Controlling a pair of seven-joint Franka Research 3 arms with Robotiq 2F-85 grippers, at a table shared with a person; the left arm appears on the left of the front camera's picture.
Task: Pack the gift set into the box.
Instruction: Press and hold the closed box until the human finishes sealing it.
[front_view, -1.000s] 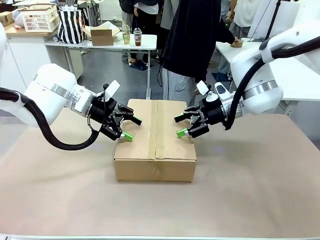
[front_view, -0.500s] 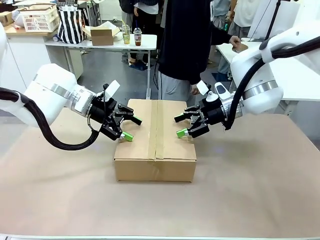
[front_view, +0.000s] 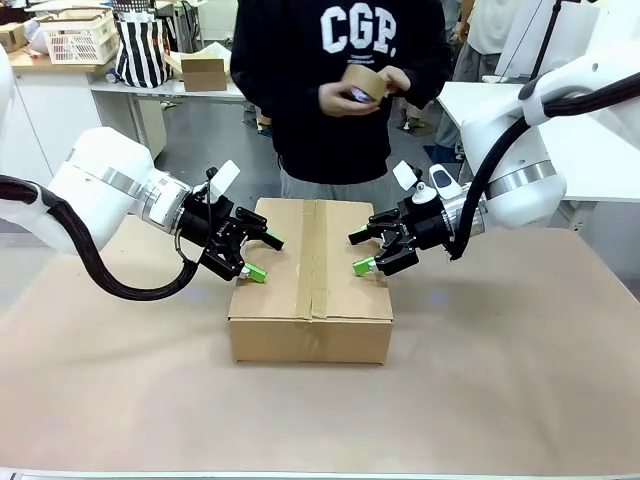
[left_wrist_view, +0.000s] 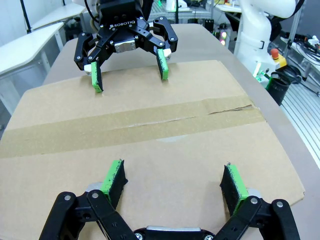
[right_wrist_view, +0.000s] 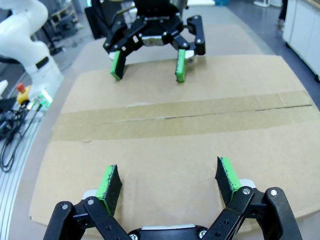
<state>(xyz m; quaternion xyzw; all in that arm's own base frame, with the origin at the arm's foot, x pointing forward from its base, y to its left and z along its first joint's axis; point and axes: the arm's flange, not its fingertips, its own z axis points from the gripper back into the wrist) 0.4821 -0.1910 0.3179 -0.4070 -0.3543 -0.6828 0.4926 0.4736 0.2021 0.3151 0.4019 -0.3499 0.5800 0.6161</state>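
White rounded shells on left arm (front_view: 100, 185) and right arm (front_view: 520, 150), silver ring behind each claw. Black ribbed cable (front_view: 120, 285) runs behind left claw (front_view: 266, 257). Right claw (front_view: 357, 252): black links, green pads (right_wrist_view: 111, 182), white ROBOTIQ print (left_wrist_view: 122, 24), silver joint screws (right_wrist_view: 243, 190).

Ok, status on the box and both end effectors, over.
Left end effector open, over box left flap. Right end effector open, over right flap. Box shut, tape along seam. Person beyond holds tape roll.

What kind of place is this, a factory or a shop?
Probably a robotics lab or test workshop: the left end effector and the right end effector sit at a taped box, a person holds a tape roll, and cluttered worktables stand behind.
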